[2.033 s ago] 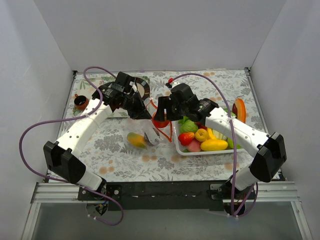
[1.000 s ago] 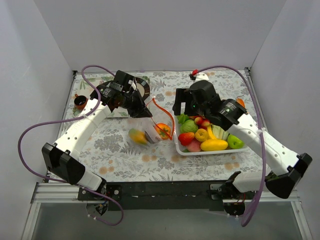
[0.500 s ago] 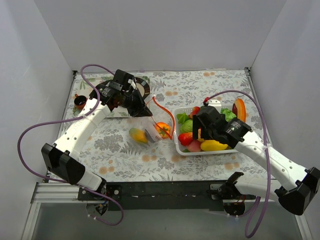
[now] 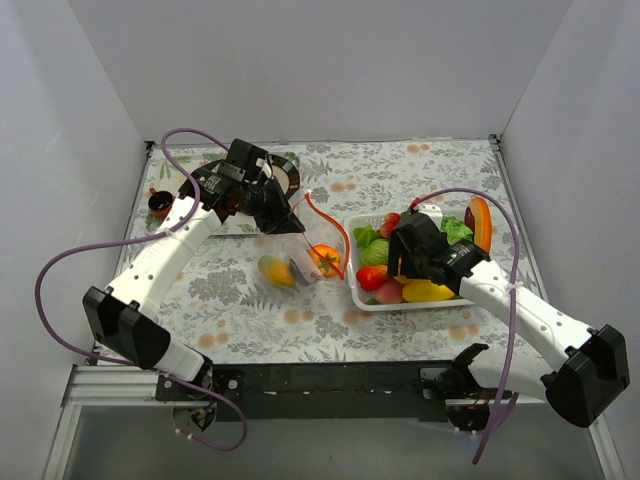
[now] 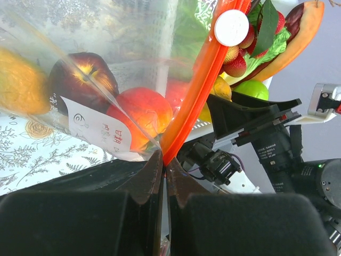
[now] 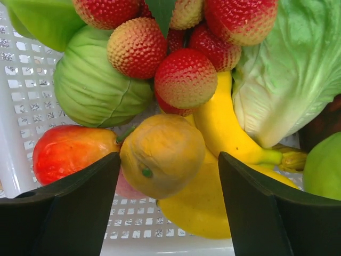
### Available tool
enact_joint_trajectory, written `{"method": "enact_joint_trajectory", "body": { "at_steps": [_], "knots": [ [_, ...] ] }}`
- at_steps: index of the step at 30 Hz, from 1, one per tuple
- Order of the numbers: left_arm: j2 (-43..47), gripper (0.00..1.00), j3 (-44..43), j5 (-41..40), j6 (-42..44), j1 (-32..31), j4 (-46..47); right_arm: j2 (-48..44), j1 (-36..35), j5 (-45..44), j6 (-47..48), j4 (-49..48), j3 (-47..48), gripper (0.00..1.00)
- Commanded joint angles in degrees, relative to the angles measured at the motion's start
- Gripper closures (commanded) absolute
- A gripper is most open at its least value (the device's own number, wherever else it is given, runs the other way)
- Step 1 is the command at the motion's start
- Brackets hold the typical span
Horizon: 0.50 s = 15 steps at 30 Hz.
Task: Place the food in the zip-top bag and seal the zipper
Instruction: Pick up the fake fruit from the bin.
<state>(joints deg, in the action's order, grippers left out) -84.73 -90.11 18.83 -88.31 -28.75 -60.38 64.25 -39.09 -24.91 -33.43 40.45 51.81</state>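
Note:
The clear zip-top bag [image 4: 300, 255] lies left of the white basket [image 4: 362, 297], held up by its orange-red zipper [image 4: 325, 217]. My left gripper [image 5: 164, 160] is shut on the zipper [image 5: 194, 85]. Inside the bag show a red apple [image 5: 80, 80], an orange-red fruit [image 5: 144, 112] and a yellow fruit [image 4: 272, 272]. My right gripper [image 6: 168, 162] is open just above the basket, its fingers on either side of a yellow-orange fruit [image 6: 162, 152]. Around that fruit lie a green cabbage [image 6: 96, 88], red lychees [image 6: 184, 77], a banana [image 6: 224, 128] and a red-orange mango [image 6: 72, 154].
A dark round plate [image 4: 285, 175] stands behind the left gripper. A small brown cup [image 4: 161, 204] sits at the far left. A purple-orange slice [image 4: 480, 220] lies in the back right corner of the basket. Lettuce [image 6: 290, 69] and a green fruit [image 6: 322, 170] fill the basket's right side.
My right arm dropped an orange-red fruit into the bag, swung right and came down over the basket. My left gripper kept its hold on the zipper.

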Motion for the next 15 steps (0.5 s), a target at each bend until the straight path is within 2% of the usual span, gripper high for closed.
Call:
{"method": "enact_joint_trajectory", "body": {
  "at_steps": [1, 3, 6, 7, 10, 15],
  "knots": [
    [1.58, 1.0, -1.13, 0.24, -0.02, -0.25, -0.18, 0.35, 1.3, 3.19, 2.23, -6.08, -1.1, 0.23],
    [1.58, 1.0, -0.86, 0.33, -0.19, -0.25, 0.0, 0.18, 1.82, 4.33, 2.58, -6.87, -1.71, 0.27],
    [1.41, 1.0, -0.6, 0.51, -0.28, -0.25, 0.35, -0.61, 2.61, 4.25, 2.76, -5.03, -0.84, 0.47],
    [1.32, 1.0, -0.51, 0.42, -0.28, -0.25, 0.52, -1.14, 2.88, 3.99, 2.93, -4.24, -0.23, 0.56],
    [1.06, 1.0, -0.25, 0.77, -0.19, -0.25, 0.88, -2.98, 4.11, 3.2, 3.46, -0.82, 2.67, 0.68],
    [0.53, 1.0, 0.02, 1.21, -0.19, -0.25, 1.49, -5.01, 4.64, 2.76, 4.86, 4.8, 8.9, 0.75]
  ]
}}
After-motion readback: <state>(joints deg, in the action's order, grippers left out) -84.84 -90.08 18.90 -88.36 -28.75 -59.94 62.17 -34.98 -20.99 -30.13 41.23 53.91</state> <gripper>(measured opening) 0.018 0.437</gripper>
